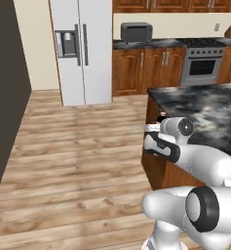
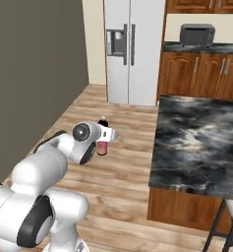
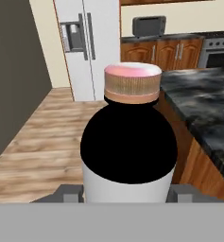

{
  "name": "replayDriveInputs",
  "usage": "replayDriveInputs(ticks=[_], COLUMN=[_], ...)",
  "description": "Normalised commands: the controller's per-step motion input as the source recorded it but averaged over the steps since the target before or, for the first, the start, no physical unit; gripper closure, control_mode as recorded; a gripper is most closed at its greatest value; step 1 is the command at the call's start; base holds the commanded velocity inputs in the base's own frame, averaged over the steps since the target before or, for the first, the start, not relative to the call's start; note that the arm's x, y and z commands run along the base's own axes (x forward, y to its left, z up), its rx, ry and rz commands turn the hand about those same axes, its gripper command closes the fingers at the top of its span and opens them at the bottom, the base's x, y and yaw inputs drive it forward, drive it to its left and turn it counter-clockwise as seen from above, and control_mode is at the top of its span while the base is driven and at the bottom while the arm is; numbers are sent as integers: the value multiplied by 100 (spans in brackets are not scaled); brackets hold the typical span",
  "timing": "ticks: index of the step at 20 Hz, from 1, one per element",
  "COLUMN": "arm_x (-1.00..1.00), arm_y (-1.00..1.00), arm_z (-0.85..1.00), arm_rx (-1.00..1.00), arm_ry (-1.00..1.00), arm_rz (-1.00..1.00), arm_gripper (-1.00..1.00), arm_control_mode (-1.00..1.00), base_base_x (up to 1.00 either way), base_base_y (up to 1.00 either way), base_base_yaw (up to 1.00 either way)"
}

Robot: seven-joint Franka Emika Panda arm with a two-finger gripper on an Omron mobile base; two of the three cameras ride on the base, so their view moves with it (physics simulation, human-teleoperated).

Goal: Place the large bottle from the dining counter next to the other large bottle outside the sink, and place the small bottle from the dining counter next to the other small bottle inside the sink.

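Bottle (image 1: 162,117) in the left base view is mostly hidden behind the arm's wrist; just its dark shoulder and a bit of pale cap peek out above the end effector (image 1: 153,128), beside the near corner of the counter (image 1: 204,112). From this side I cannot tell how far the fingers are apart. Behind stand a grey 2-door fridge (image 1: 83,51), a toaster (image 1: 136,31) on the back worktop, wood cabinets (image 1: 146,68) and a steel oven (image 1: 202,66). Plank floor (image 1: 73,156) fills the left.

In the right base view the bottle (image 2: 102,140) is upright in the air over the floor (image 2: 118,162), well left of the counter (image 2: 201,142). Its pale cap and dark shoulder are on top, a whitish band sits where the end effector (image 2: 106,135) clasps it, and pink liquid shows below. A dark grey wall (image 2: 34,83) runs along the left; the fridge (image 2: 132,49) and toaster (image 2: 196,34) are behind. A stool (image 2: 228,224) leg shows at the lower right.

In the hand view the bottle (image 3: 129,142) is very close: a pinkish end, a brown ribbed ring, a black round body and a white band at the bottom. The 2 fingertips (image 3: 68,193) press against that band from either side, so the end effector (image 3: 127,194) is clenched on the bottle. The counter (image 3: 203,108) edge runs along the right, with the fridge (image 3: 85,47) beyond.
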Motion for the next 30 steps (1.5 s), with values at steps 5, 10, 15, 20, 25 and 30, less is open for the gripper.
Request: replayDriveInputs(ticks=[5,10,15,20,25,30], arm_x=[0,0,0,0,0,0], arm_y=[0,0,0,0,0,0], arm_z=[0,0,0,0,0,0], arm_rx=[0,0,0,0,0,0], arm_ry=[0,0,0,0,0,0], arm_rz=[0,0,0,0,0,0], arm_gripper=[100,100,100,100,100,100], arm_control_mode=[100,100,100,100,100,100], base_base_x=[0,17,52,22,-7,-18], base_base_y=[80,61,42,33,30,10], base_base_yaw=[0,-2,-13,-30,-49,-54])
